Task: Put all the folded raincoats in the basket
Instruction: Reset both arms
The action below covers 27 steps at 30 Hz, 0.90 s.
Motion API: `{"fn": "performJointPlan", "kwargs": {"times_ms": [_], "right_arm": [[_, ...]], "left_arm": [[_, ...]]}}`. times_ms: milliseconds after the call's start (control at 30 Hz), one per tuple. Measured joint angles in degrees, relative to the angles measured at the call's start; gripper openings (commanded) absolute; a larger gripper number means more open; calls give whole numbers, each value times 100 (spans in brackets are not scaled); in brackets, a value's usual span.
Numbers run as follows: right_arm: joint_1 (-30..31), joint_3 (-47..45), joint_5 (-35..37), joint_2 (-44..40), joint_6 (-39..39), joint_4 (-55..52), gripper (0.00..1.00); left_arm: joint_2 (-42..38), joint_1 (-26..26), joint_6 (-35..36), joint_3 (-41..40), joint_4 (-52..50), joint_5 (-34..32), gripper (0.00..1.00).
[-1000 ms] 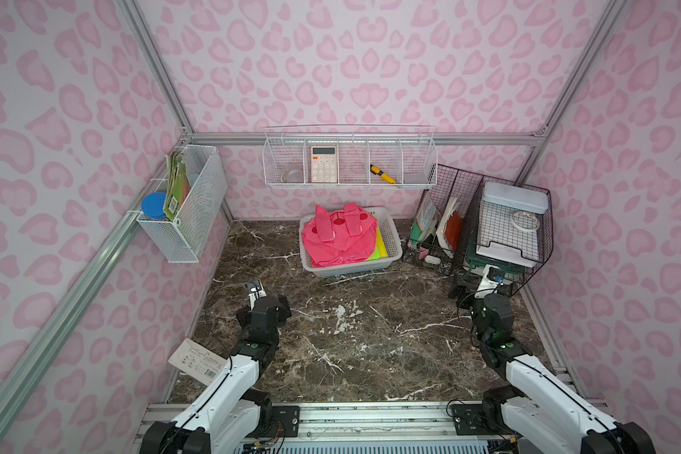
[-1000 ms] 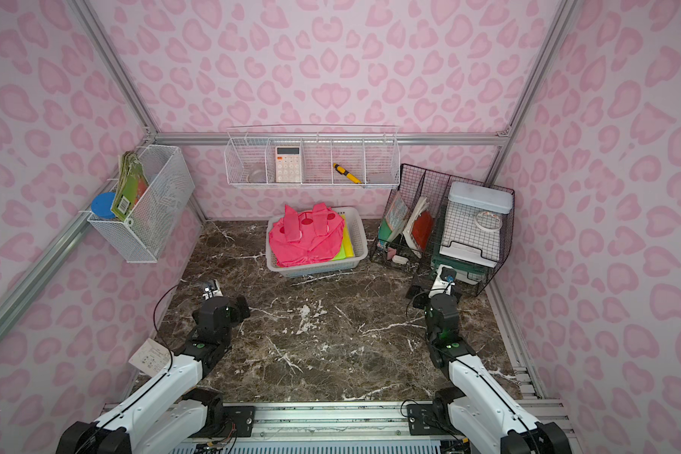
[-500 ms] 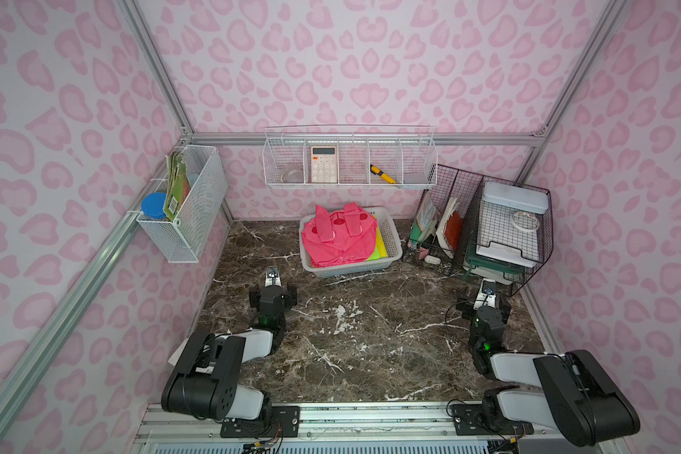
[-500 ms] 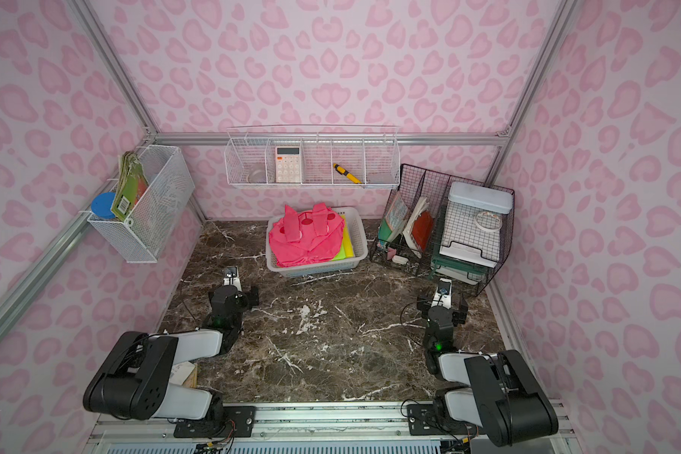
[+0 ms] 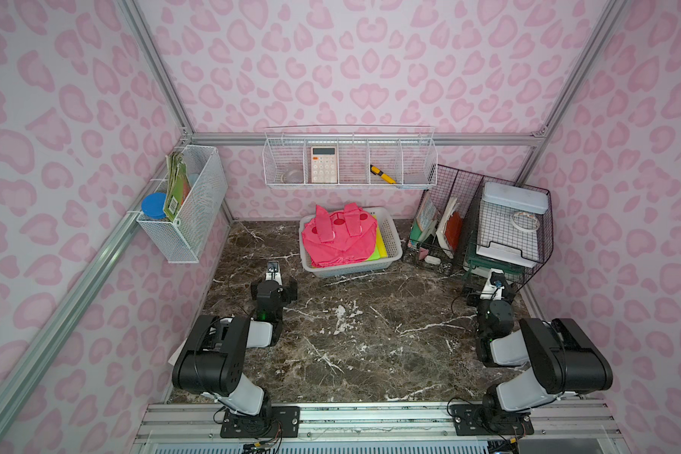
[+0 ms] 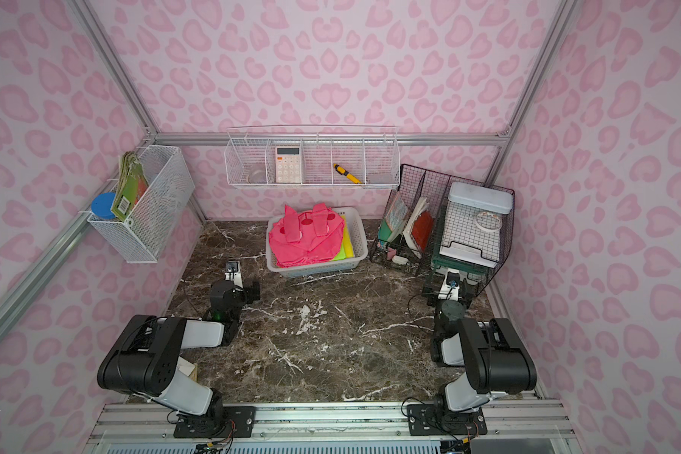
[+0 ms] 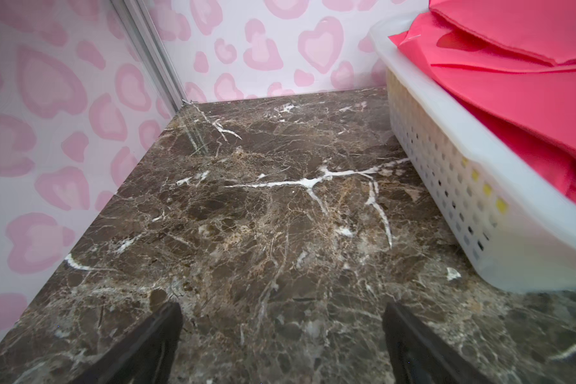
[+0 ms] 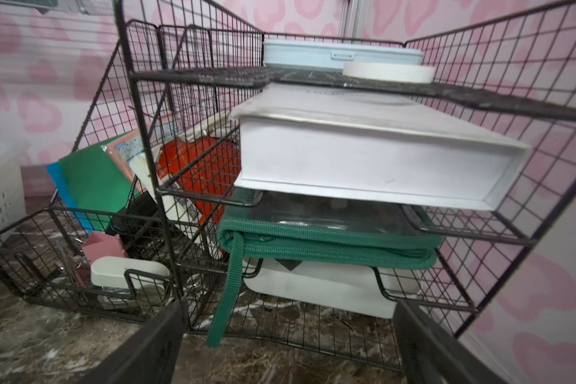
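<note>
The folded pink raincoat [image 5: 341, 236] lies inside the white perforated basket [image 5: 354, 269], at the upper centre of both top views. It rests on a yellow sheet [image 5: 381, 247] whose edge shows along the coat's right side. The coat bulges above the basket's rim, as the left wrist view also shows. The basket stands on the dark marble tabletop [image 5: 370, 334], close to the back wall.

Below and left of the basket in both top views, the left arm [image 5: 270, 302] is folded low, and the basket is apart from it. Seen from its wrist camera, the left gripper [image 7: 281, 312] has its jaws spread wide with only bare marble between them, and a corner of the basket is just beside it. At the right of the frame, the right arm [image 5: 494, 314] is folded low too. The right gripper [image 8: 290, 309] has its jaws spread and grips nothing. It faces the black wire file holders [image 5: 460, 188].

Those holders carry a white box [image 8: 363, 156], a green strap-edged cloth [image 8: 313, 246] and a roll of tape [image 5: 524, 224]. Above the basket, a white wire rack [image 5: 350, 182] on the back wall holds a calculator [image 5: 324, 164] and a yellow tool [image 5: 383, 175]. A second white rack [image 5: 197, 204], at the upper left, holds a blue-lidded jar [image 5: 153, 204] and green cards [image 5: 175, 188].
</note>
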Motion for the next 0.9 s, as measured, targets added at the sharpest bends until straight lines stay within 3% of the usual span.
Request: {"fn": "performJointPlan", "kwargs": {"times_ms": [900], "right_arm": [[120,-13,9,160,-31,4,100]], "left_arm": [[0,11,-2,-2,-129,24,99]]}}
